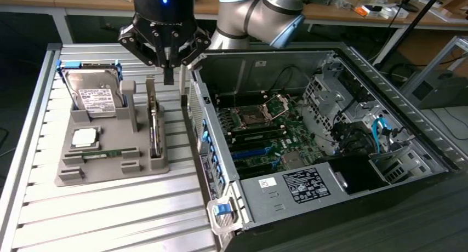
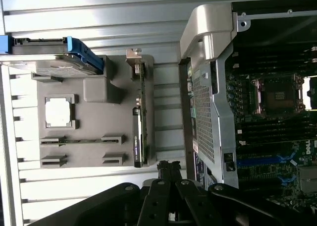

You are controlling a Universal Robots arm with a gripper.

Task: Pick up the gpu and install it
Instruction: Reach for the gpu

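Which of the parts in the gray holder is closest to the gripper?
The gpu, the thin black card standing on edge in the holder. The hard drive, CPU and RAM stick sit farther from the gripper, toward the exterior view's left.

Silver ribbing is shown by the worktop; on the grey tray, a white-labelled silver hard drive is seen at 12 o'clock, the black gpu at 3 o'clock.

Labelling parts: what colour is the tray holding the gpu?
The tray is plain grey; exterior view shows it best.
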